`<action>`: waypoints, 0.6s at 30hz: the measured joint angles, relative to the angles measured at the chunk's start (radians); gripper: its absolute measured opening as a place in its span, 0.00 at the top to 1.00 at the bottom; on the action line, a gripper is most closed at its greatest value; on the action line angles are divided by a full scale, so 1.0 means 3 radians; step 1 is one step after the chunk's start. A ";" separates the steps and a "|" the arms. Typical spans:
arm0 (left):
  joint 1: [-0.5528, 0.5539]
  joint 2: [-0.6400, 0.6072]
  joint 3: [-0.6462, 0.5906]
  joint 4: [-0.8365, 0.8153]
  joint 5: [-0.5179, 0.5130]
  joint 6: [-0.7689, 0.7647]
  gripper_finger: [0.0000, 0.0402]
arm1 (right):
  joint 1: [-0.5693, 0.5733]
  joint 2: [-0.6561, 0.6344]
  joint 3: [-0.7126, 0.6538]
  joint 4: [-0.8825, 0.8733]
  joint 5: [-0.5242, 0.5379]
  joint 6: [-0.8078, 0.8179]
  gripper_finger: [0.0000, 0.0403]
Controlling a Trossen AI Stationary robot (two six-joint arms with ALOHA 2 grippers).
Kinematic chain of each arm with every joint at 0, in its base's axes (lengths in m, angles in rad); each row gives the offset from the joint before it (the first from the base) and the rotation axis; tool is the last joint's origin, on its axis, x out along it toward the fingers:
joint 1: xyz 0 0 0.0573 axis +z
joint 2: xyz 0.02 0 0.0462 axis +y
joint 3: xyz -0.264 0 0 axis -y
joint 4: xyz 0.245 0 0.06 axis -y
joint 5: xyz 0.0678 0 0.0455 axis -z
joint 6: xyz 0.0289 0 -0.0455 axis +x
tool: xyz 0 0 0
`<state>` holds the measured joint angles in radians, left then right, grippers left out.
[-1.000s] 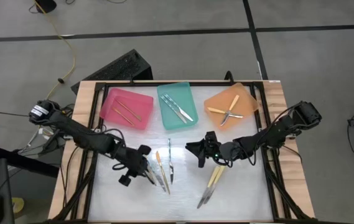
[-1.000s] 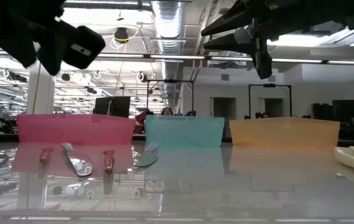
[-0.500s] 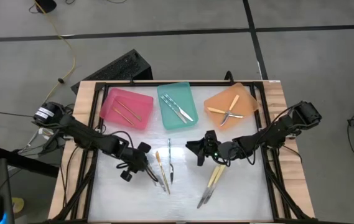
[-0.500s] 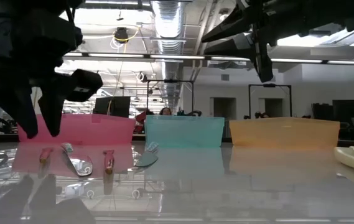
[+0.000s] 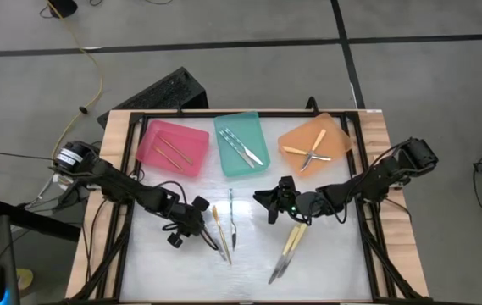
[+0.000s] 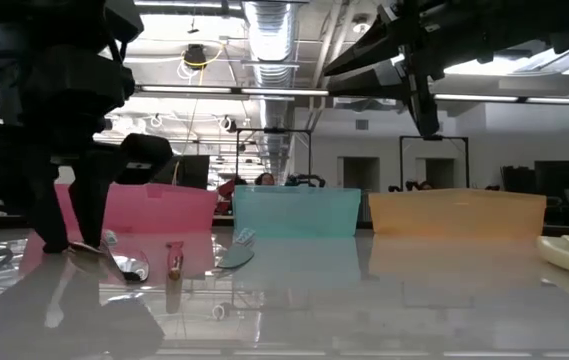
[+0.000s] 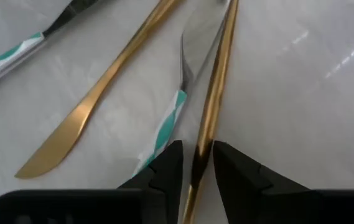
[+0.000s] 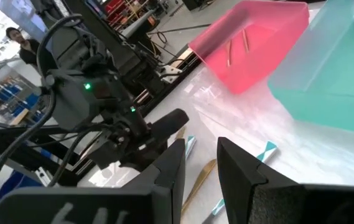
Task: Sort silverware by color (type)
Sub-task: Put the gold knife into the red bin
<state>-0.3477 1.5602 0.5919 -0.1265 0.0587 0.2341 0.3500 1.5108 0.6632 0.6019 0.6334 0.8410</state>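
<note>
My left gripper [image 5: 202,229] is down at the table [image 6: 72,240], at the left cluster of loose silverware [image 5: 224,230]. That cluster holds gold pieces and teal-striped handles. In the left wrist view its barely open fingers [image 7: 196,165] stand on either side of a gold utensil's handle [image 7: 217,81]. A gold knife [image 7: 83,118] and a teal-striped handle [image 7: 164,130] lie beside it. My right gripper [image 5: 262,207] hangs above the table [image 6: 329,60], slightly open and empty [image 8: 201,155]. Two pale-yellow-handled utensils [image 5: 290,244] lie flat below it. My left gripper comes from above, pointing down, with one finger on each side of the gold utensil's handle [image 7: 200,155], which lies flat on the table. I cannot tell whether the fingers [image 7: 167,165] touch it.
Three trays stand along the far edge: pink [image 5: 149,146] with two gold pieces, teal [image 5: 224,161] with teal-handled ones, orange [image 5: 342,135] with pale-yellow-handled ones. A dark frame [image 5: 130,182] borders the table. The white top [image 5: 249,280] is bare toward the near edge.
My left gripper has come down from above the table until its fingertips stand at the surface among the left cluster of silverware. The silverware has not moved.
</note>
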 joint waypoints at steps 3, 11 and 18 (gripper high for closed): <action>0.0000 0.0014 0.0000 0.0031 -0.0005 -0.0016 0.86 | -0.0001 0.0000 0.0000 -0.0010 -0.0001 0.0000 0.75; 0.0001 0.0019 -0.0008 0.0070 0.0013 -0.0224 0.98 | -0.0001 0.0000 0.0000 -0.0034 -0.0001 0.0000 0.75; 0.0000 -0.0098 0.0004 0.0058 0.0017 -0.0537 0.99 | -0.0001 0.0000 0.0000 -0.0062 0.0000 -0.0001 0.75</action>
<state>-0.3477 1.5309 0.5931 -0.1091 0.0639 0.0729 0.3496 1.5108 0.6632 0.5834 0.6334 0.8406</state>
